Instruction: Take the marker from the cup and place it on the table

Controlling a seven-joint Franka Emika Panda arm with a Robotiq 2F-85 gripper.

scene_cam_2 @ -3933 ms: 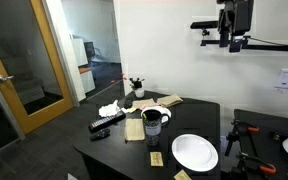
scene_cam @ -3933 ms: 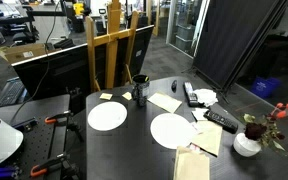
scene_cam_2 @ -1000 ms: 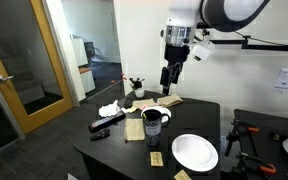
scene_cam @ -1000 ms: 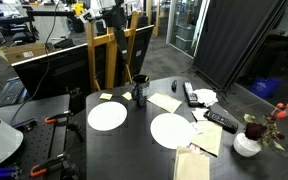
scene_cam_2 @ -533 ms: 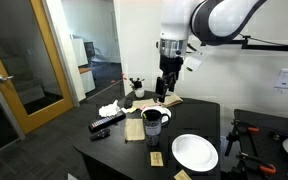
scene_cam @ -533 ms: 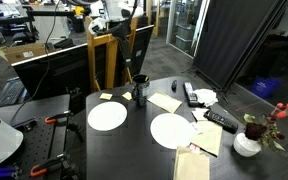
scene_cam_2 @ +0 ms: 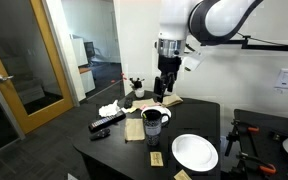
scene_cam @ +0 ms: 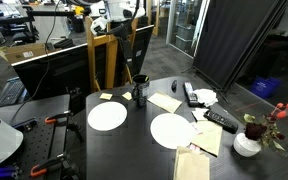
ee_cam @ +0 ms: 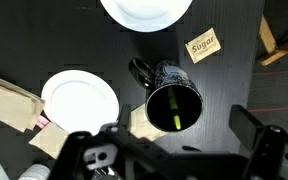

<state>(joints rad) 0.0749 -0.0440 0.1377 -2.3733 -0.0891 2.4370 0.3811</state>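
Marker [ee_cam: 176, 110] stands on end in the cup [ee_cam: 167, 76], at twelve o'clock from our claw [ee_cam: 169, 148], which we see wide open and empty.

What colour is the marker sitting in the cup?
Yellow-green; the marker shows best in the wrist view, inside the dark cup.

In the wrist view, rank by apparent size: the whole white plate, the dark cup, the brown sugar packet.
1. Round white plate.
2. Dark cylindrical cup; its rim stands nearer the camera, which enlarges it.
3. Brown paper sugar packet.
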